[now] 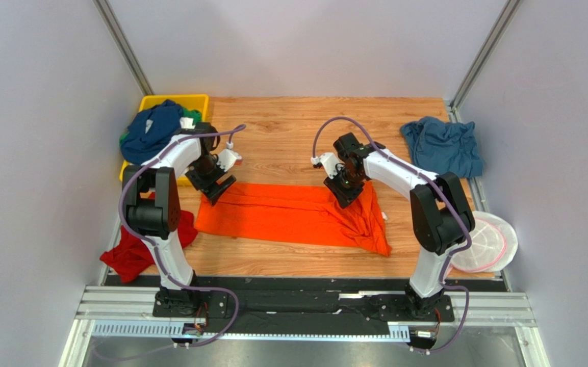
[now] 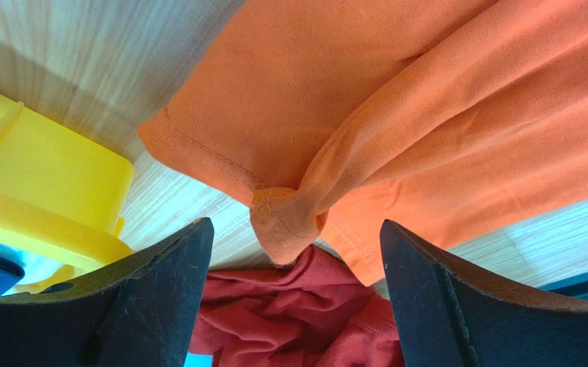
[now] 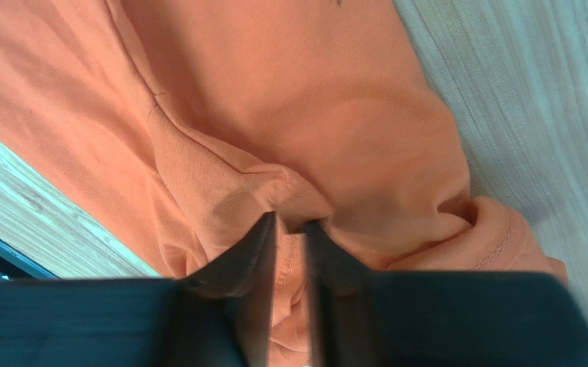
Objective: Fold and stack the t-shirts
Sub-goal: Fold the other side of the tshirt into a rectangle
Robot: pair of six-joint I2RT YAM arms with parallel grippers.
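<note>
The bright orange t-shirt (image 1: 297, 215) lies in a long rumpled band across the middle of the wooden table. My left gripper (image 1: 214, 189) is open above its left end; in the left wrist view (image 2: 297, 233) a bunched orange corner (image 2: 281, 222) lies between the spread jaws. My right gripper (image 1: 348, 195) is shut on a fold of the orange t-shirt (image 3: 289, 153) at its upper right; cloth is pinched between the fingers (image 3: 255, 245). A red t-shirt (image 1: 132, 252) lies crumpled at the front left and shows in the left wrist view (image 2: 289, 313). A steel-blue t-shirt (image 1: 442, 145) lies at the back right.
A yellow tray (image 1: 193, 101) at the back left holds a heap of navy, white and green shirts (image 1: 155, 130); its corner shows in the left wrist view (image 2: 52, 183). A round white-and-pink disc (image 1: 488, 243) lies at the front right edge.
</note>
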